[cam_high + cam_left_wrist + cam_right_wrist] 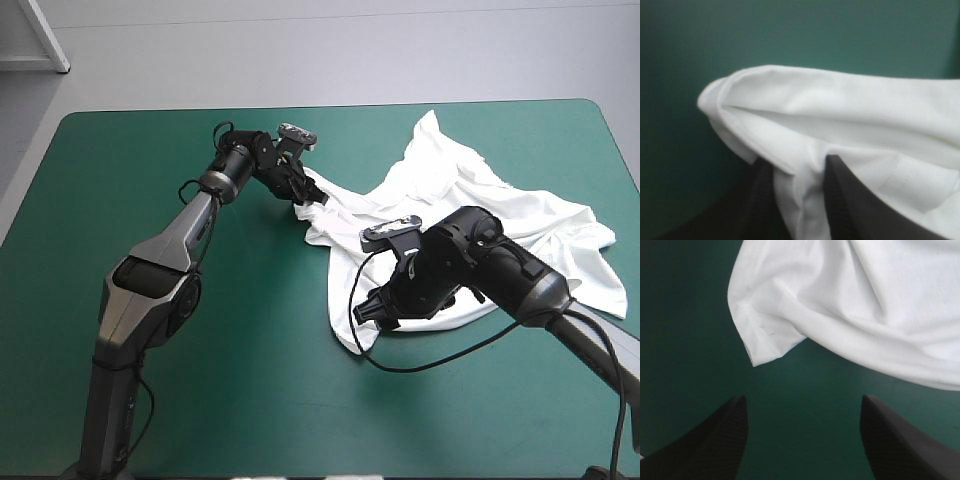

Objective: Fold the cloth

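The white T-shirt [455, 205] lies crumpled and partly spread on the right half of the teal-green table. My left gripper [303, 195] is at its left edge, closing on a bunched fold of the T-shirt [805, 145], which passes between the black fingers [840, 185]. Over the shirt's near-left part hangs my right gripper [372, 312], open. Its fingers [720, 440] stand wide apart over bare cover, and a corner of the T-shirt [770, 347] lies just ahead of them, untouched.
The table's left half [130, 170] and near strip show bare teal-green cover. The T-shirt's right end reaches close to the table's right edge [625, 160].
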